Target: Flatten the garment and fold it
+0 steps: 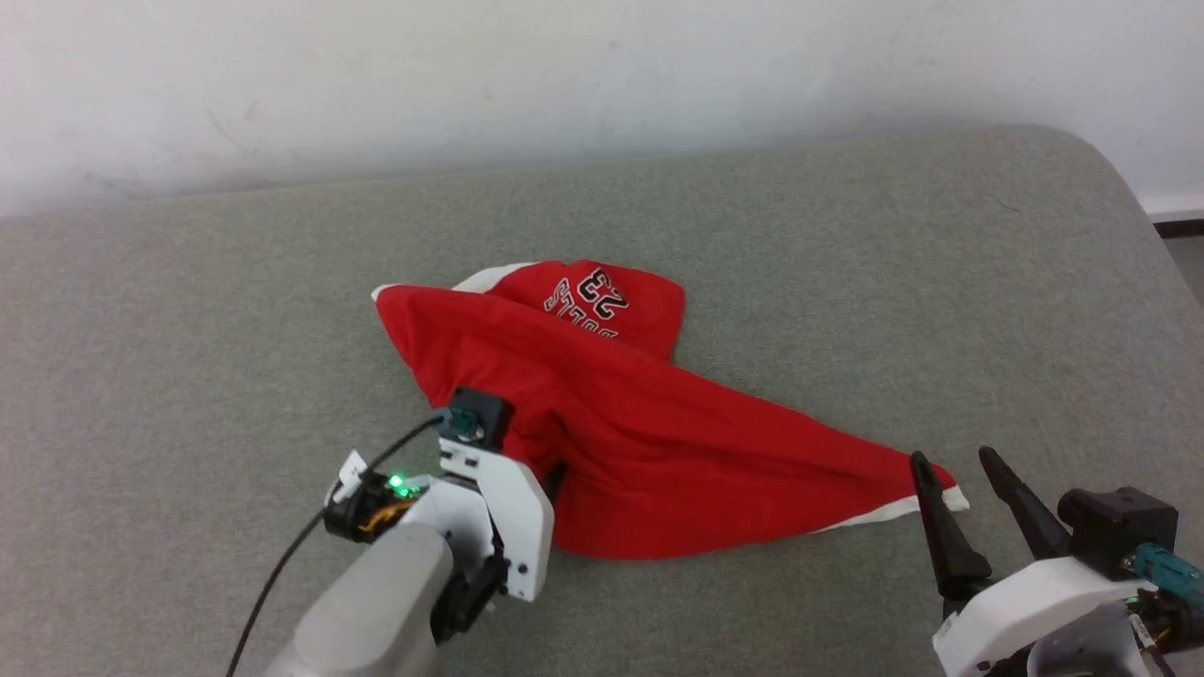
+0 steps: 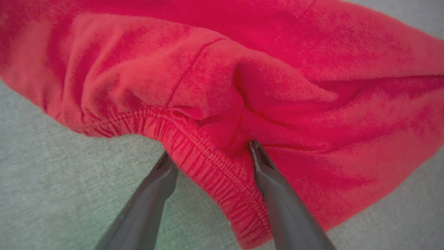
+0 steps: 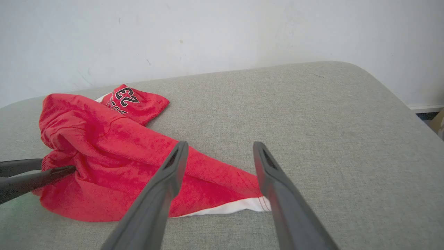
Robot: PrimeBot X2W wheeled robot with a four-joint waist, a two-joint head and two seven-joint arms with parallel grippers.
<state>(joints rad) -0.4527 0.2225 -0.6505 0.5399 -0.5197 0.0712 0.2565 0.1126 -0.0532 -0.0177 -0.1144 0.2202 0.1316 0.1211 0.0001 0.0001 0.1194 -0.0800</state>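
The garment [image 1: 649, 432], red shorts with a white side stripe and a "23" print at the far leg hem, lies crumpled on a grey cushion [image 1: 847, 282]. My left gripper [image 2: 210, 149] is open and straddles the gathered waistband [image 2: 194, 149], with one finger on the cushion side and the other on red fabric. In the head view its white wrist housing [image 1: 503, 508] covers the fingers at the garment's near-left edge. My right gripper [image 1: 952, 459] stands open at the garment's right corner, its fingers either side of the white-striped tip [image 3: 242, 205], well above it.
A white wall [image 1: 602, 75] runs behind the cushion. The cushion's rounded far right corner [image 1: 1101, 160] drops to a strip of floor [image 1: 1187, 263]. A black cable [image 1: 310, 536] trails from my left wrist. Bare cushion lies all around the garment.
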